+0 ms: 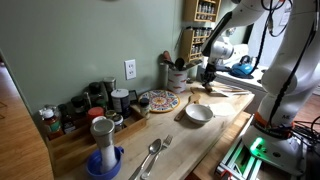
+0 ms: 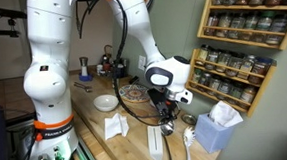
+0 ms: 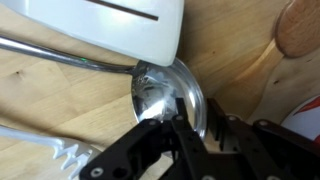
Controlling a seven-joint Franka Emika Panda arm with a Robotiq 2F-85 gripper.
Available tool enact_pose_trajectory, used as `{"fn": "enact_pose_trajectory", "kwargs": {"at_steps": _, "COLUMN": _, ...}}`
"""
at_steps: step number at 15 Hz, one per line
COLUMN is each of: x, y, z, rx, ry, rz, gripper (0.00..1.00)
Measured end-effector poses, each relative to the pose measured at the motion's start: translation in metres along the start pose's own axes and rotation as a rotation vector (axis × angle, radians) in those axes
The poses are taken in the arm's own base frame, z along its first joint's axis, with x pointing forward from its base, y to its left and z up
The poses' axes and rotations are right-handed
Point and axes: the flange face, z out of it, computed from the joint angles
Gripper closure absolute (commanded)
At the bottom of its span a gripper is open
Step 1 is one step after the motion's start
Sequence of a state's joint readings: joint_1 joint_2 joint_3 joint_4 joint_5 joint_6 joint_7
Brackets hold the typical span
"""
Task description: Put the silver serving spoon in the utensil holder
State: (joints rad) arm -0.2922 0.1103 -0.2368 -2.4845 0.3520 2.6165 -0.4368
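Observation:
The silver serving spoon (image 3: pixel 160 92) lies on the wooden counter, its handle running left under a white object (image 3: pixel 120 30). My gripper (image 3: pixel 195 125) is down on the spoon's bowl, its fingers close together astride the bowl's right rim. In both exterior views the gripper (image 1: pixel 207 74) (image 2: pixel 169 115) is low over the counter. The utensil holder (image 1: pixel 176 77), a pale crock with wooden utensils, stands just beside the gripper against the wall. I can make out the holder at the right edge of the wrist view.
A white bowl (image 1: pixel 198 113) and a patterned plate (image 1: pixel 158 100) sit mid-counter. A blue mug (image 1: pixel 103 160) and loose cutlery (image 1: pixel 150 158) lie near the front. A white pasta server (image 3: pixel 55 155) and a wooden spoon (image 3: pixel 298 28) lie close to the gripper. A spice shelf (image 2: pixel 247 44) hangs on the wall.

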Motion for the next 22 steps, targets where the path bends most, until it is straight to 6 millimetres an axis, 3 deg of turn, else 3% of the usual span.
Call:
{"fn": "enact_pose_trajectory", "kwargs": {"at_steps": 5, "x": 0.000, "y": 0.000, "z": 0.000, "rx": 0.000, "ry": -0.001, "rz": 0.000, "gripper": 0.81}}
{"fn": "enact_pose_trajectory", "kwargs": {"at_steps": 9, "x": 0.001, "y": -0.003, "z": -0.002, "rx": 0.001, "ry": 0.005, "rz": -0.006, "gripper": 0.97}}
{"fn": "enact_pose_trajectory", "kwargs": {"at_steps": 11, "x": 0.002, "y": -0.005, "z": -0.004, "rx": 0.002, "ry": 0.010, "rz": -0.011, "gripper": 1.00}}
{"fn": "enact_pose_trajectory", "kwargs": {"at_steps": 22, "x": 0.005, "y": -0.017, "z": -0.013, "rx": 0.006, "ry": 0.027, "rz": -0.022, "gripper": 0.98}}
